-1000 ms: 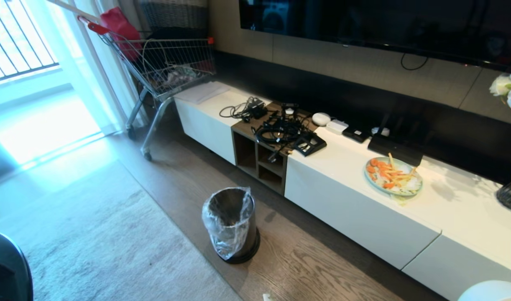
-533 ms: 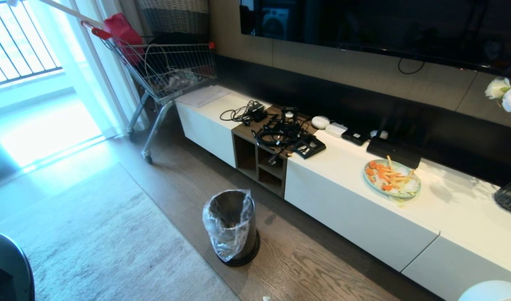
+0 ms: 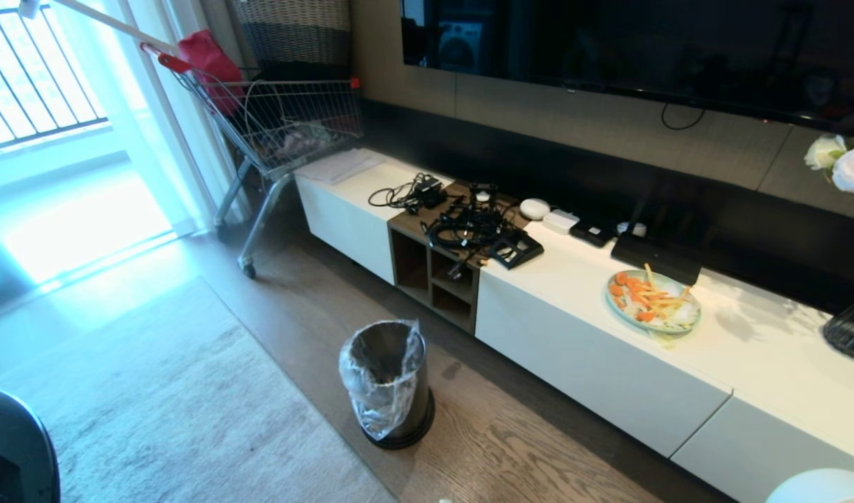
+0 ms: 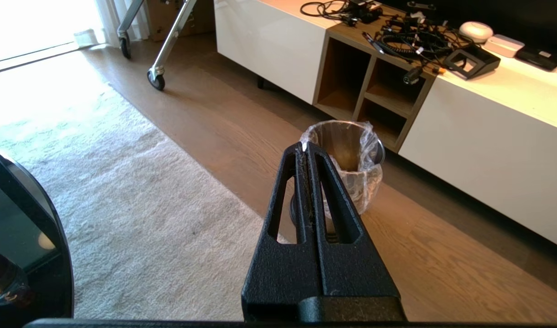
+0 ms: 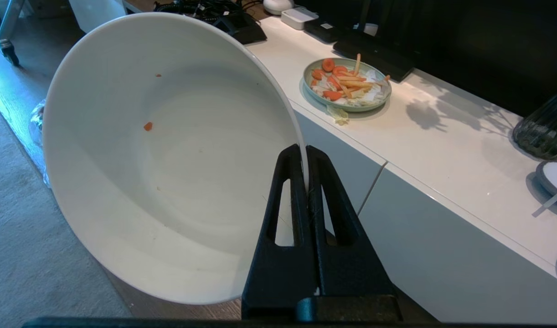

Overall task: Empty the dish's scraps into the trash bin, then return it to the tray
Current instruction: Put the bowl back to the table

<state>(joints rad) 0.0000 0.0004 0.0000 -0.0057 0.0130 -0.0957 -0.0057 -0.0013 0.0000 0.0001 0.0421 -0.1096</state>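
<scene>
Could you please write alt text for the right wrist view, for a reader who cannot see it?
The right hand is shut on the rim of the dish, a tilted white bowl empty but for a few orange specks. Behind it, a pale green plate of carrot pieces sits on a white cabinet.

My right gripper point(image 5: 307, 175) has its two black fingers pinched tight on the rim of the white bowl point(image 5: 169, 155), holding it tipped on its side with the opening facing back at the wrist. My left gripper point(image 4: 306, 146) is empty, fingers pressed flat together, pointing toward the trash bin point(image 4: 347, 150)
</scene>
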